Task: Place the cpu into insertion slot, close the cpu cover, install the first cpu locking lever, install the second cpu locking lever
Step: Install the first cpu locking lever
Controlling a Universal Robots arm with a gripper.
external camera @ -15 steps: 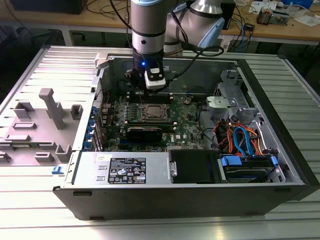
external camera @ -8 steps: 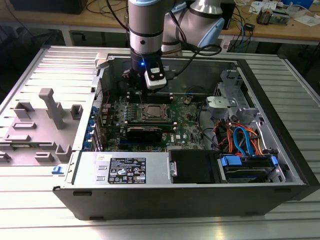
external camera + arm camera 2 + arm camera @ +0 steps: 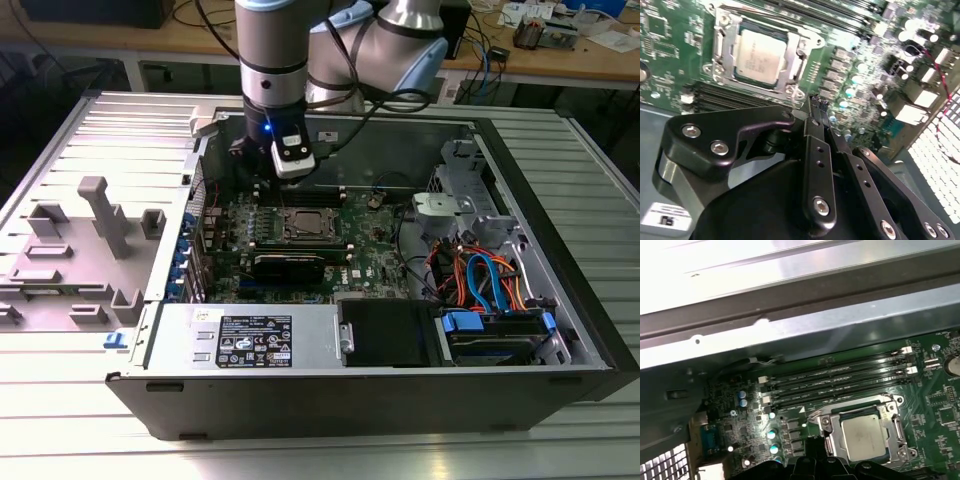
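The cpu (image 3: 760, 57), a flat square chip with a dull, brushed silver-grey top, lies level in the insertion slot (image 3: 756, 87), of which only a dark strip shows along the chip's edge. The cpu cover (image 3: 721, 47), a thin bright metal frame with a cut-out centre, lies flat around the chip. Its corners are rounded and carry small screws, and its edges catch the light. Whether the thin wire levers beside the frame are latched I cannot tell. In the second wrist view the gripper (image 3: 819, 104) hangs just beside one corner of the cover. Its slim matt black fingers (image 3: 812, 145), each studded with shiny bolt heads, lie close together at the tips with nothing between them, and the tips are clear of the frame. The socket sits on the green motherboard (image 3: 372, 258), whose surface is crowded with small round silver capacitors and square grey blocks. On the socket's far side run the long narrow black memory slots (image 3: 840, 380), which leave only a thin band of board before the frame. Around the board stands the open computer case (image 3: 400, 150) of plain grey sheet metal. Its far wall rises close behind the memory slots, while the space straight above the socket is open. In the exterior view a bundle of orange and blue cables (image 3: 485, 275) fills the case toward the exterior view's right. A ribbed pale panel with grey moulded fixtures (image 3: 100, 215) lies outside the case on the exterior view's left.
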